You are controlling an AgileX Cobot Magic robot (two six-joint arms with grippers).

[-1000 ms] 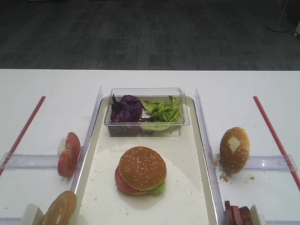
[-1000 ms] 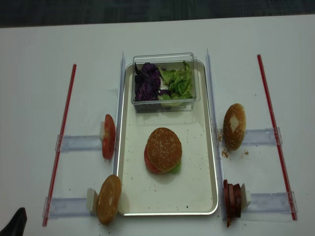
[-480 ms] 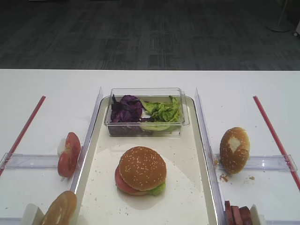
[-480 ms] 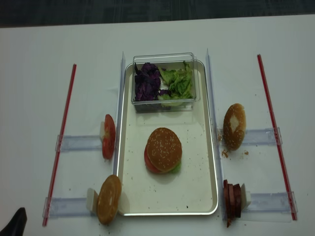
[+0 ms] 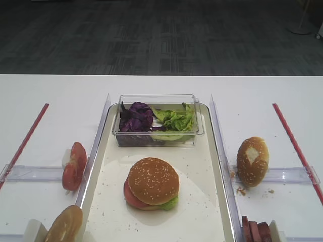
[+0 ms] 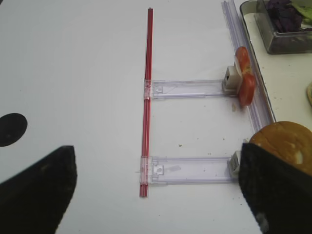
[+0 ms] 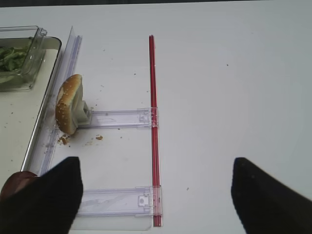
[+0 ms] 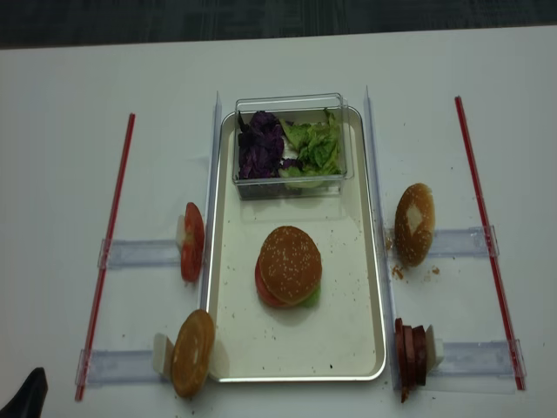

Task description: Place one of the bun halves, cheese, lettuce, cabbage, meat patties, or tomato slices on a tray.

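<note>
A sesame-seeded bun half (image 5: pixel 153 180) (image 8: pixel 290 261) tops a stack with a tomato slice and lettuce on the cream tray (image 5: pixel 103 201) (image 8: pixel 348 340). At the tray's far end, a clear box holds purple cabbage (image 5: pixel 135 117) and lettuce (image 5: pixel 175 120). Tomato slices (image 5: pixel 73 166) (image 6: pixel 245 83) stand left of the tray, meat patties (image 5: pixel 256 232) (image 8: pixel 412 353) to its right. No cheese shows. My left gripper (image 6: pixel 156 190) hangs open over the left table side. My right gripper (image 7: pixel 156 195) is open over the right side. Both are empty.
A seeded bun with a pale patch (image 5: pixel 252 160) (image 7: pixel 68 103) stands on a clear holder right of the tray. A glossy brown bun (image 5: pixel 64 226) (image 6: pixel 287 146) stands front left. Red strips (image 7: pixel 153 126) (image 6: pixel 145 97) and clear rails lie on both sides.
</note>
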